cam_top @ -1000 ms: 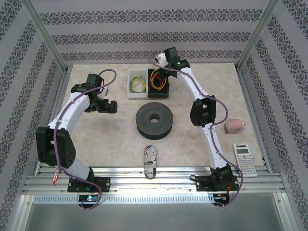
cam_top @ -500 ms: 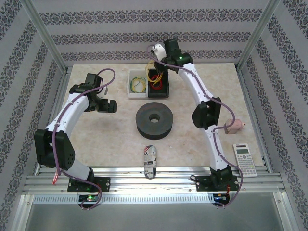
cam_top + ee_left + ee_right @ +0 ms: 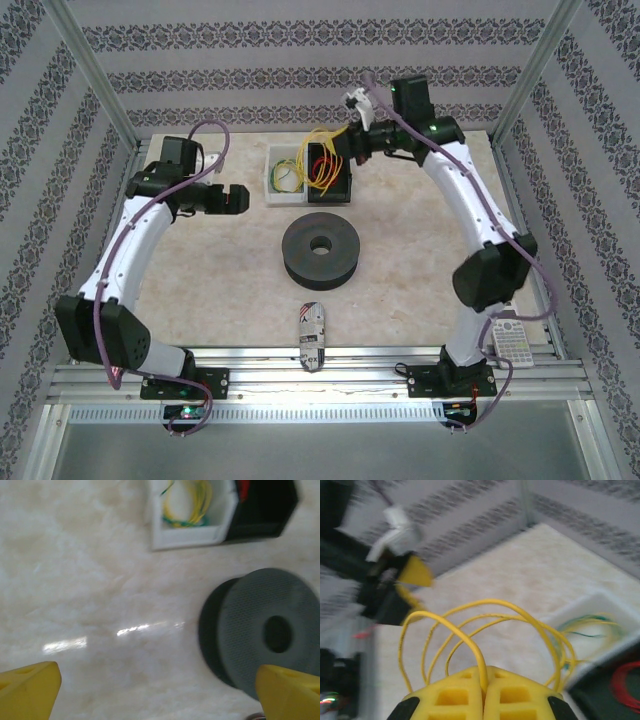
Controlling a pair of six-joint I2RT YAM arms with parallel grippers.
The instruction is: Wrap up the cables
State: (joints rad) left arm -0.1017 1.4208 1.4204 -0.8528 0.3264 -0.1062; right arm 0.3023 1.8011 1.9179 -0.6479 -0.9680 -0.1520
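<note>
Fingers (image 3: 452, 692) of the right gripper (image 3: 484, 676) are pinched tight on the yellow cable (image 3: 472, 650), its loops fanning up from the pads, held above the black bin (image 3: 330, 197), presumably for wrapping. Left gripper (image 3: 159, 690) gapes wide and empty, with the spool (image 3: 270, 630) just ahead.

The left claw (image 3: 232, 198) gapes wide on its arched arm; the right claw (image 3: 484, 687), raised far back, pinches the cables (image 3: 490, 601).

Two white arms (image 3: 122, 248) with black joint blocks (image 3: 487, 277) and purple cables (image 3: 214, 124) — yellow, pocketed tool fingers (image 3: 452, 696)
</note>
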